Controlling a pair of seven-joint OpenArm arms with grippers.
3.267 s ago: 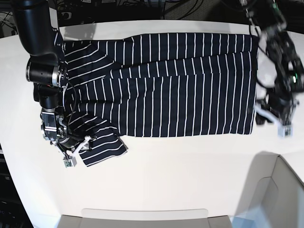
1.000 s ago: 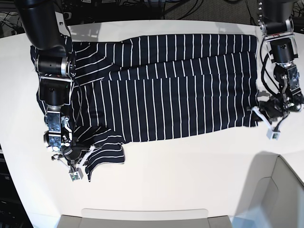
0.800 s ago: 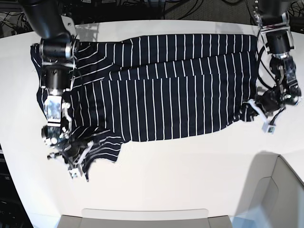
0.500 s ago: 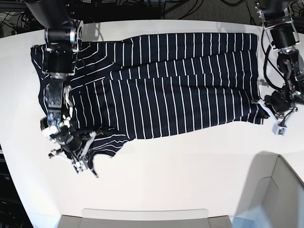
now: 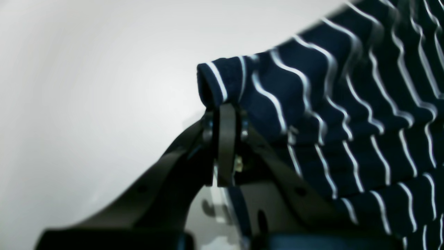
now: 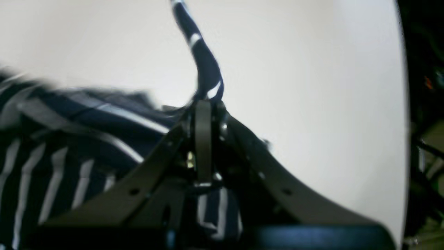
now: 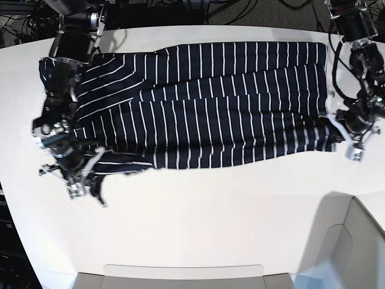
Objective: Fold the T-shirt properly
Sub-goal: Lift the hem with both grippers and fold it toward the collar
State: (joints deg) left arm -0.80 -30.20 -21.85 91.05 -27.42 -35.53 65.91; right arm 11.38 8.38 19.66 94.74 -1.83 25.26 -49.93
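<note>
The dark navy T-shirt (image 7: 210, 102) with thin white stripes lies spread sideways across the white table (image 7: 210, 223), its near part doubled over. In the base view my left gripper (image 7: 350, 146) is at the shirt's near right corner, shut on the hem. The left wrist view shows its jaws (image 5: 226, 114) closed on a rolled edge of the T-shirt (image 5: 312, 104). My right gripper (image 7: 80, 183) is at the near left, shut on the sleeve cloth. In the right wrist view a thin strip of the T-shirt (image 6: 203, 66) sticks up from the closed right gripper (image 6: 204, 106).
A pale bin (image 7: 349, 241) fills the near right corner and a shallow tray (image 7: 180, 274) runs along the front edge. Cables (image 7: 210, 9) lie behind the table. Both arms reach in from the back corners.
Both grippers have moved toward the back of the table with the cloth in them. The shirt's near edge has shifted back and the bunched left sleeve has been drawn out flatter.
</note>
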